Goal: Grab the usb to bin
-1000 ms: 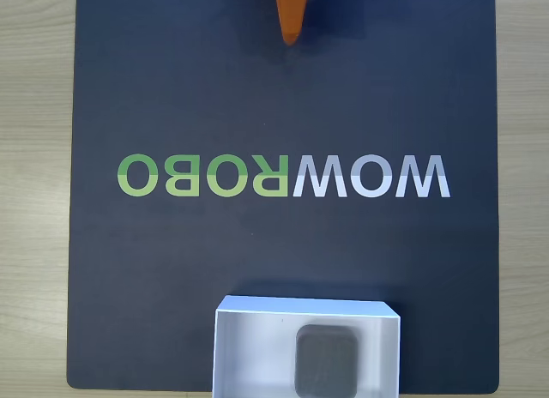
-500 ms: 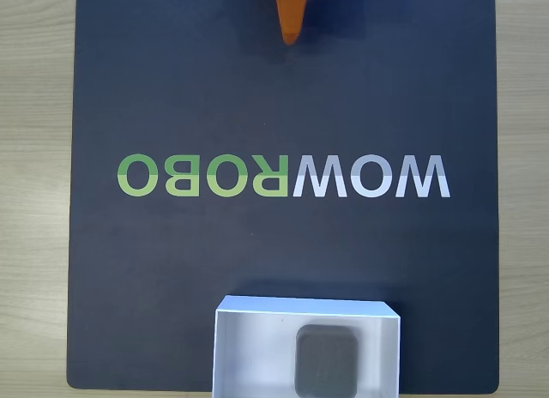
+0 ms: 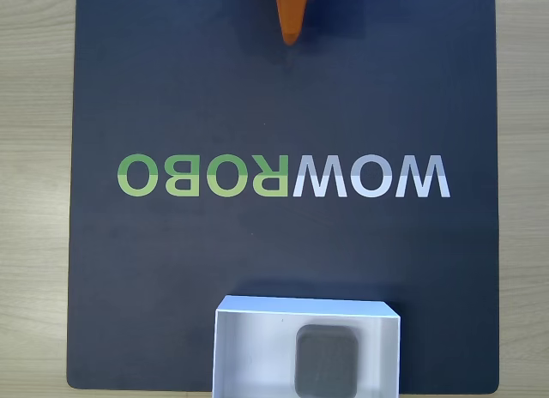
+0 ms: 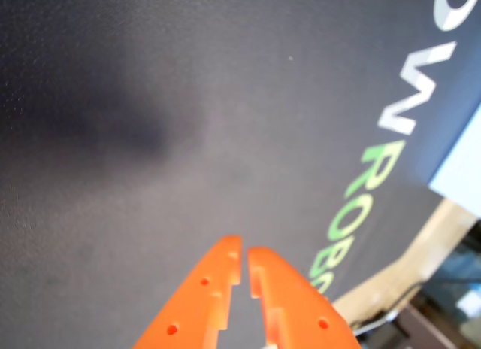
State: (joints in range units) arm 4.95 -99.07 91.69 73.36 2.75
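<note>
Already the small grey rounded-square block, the usb (image 3: 326,361), lies flat inside the white open-topped shallow box, the bin (image 3: 257,346), toward its right half in the fixed view and inside the walls. It sits far from the orange two-finger pincer (image 3: 292,39), clear across the dark mat (image 3: 171,269), beyond the mirrored green-and-white lettering (image 3: 283,176) printed across the mat's middle.

Pincer: fingers drawn together, tips almost meeting with only a thin slit between them in the wrist view (image 4: 244,256). Nothing held. It hangs above bare mat at the end opposite the bin, pointing down toward the fabric; its soft shadow falls ahead of it in the wrist view.

Judgement: the drop-off looks done. Block resting square on the box floor, not propped on a rim, so it needs no nudge. An arm tucked back by its base with fingers nearly closed reads as a parked posture, well out of the box's way.

Bin placed at the mat's edge farthest from the pincer, partly cut off by the frame. Pale wooden surface (image 3: 34,158) shows beyond the mat on both sides.
</note>
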